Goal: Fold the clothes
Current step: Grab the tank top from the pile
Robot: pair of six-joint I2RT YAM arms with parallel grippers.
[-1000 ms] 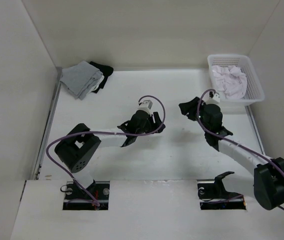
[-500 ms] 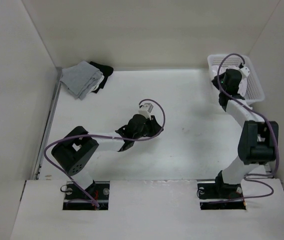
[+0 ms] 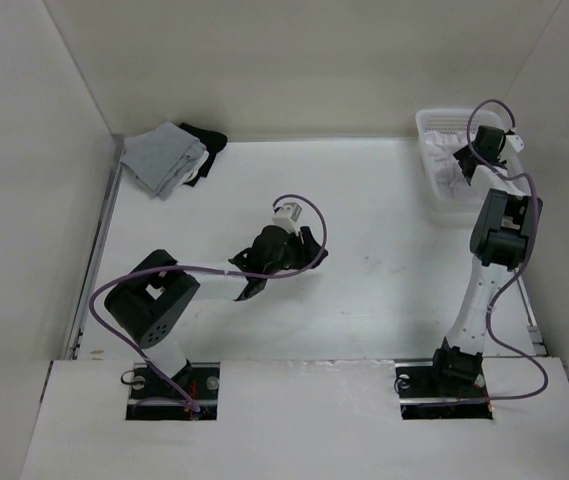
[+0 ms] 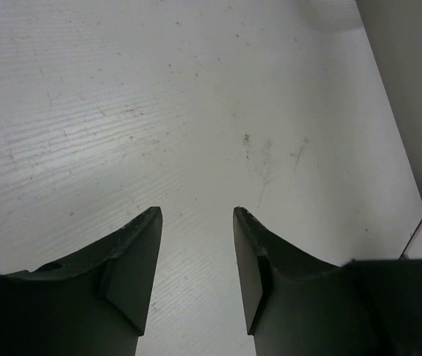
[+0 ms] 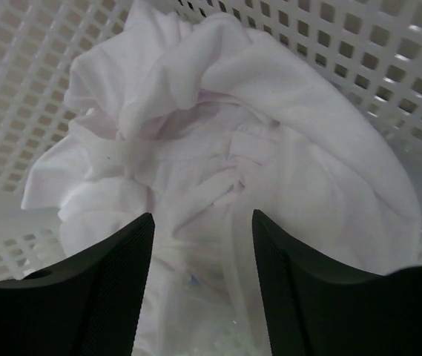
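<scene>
The clothes (image 5: pixel 270 111) are a crumpled white top lying in a white lattice basket (image 5: pixel 359 44) at the table's back right corner (image 3: pixel 432 150). My right gripper (image 5: pixel 202 222) hangs open just above the heap, its jaws apart with wrinkled fabric and a strap showing below the gap. From above, the right gripper (image 3: pixel 464 160) is over the basket and the arm covers much of it; a little white cloth (image 3: pixel 451 178) shows. My left gripper (image 4: pixel 197 215) is open over the bare white table, near the middle (image 3: pixel 309 252), and holds nothing.
A folded grey garment (image 3: pixel 162 157) lies at the back left corner, with a black garment (image 3: pixel 206 136) behind it. White walls close in the table on the left, back and right. The right arm stands stretched along the right wall.
The right arm has swung from mid-table back to the right corner, and its gripper now hangs over the basket. The left arm has barely shifted.
</scene>
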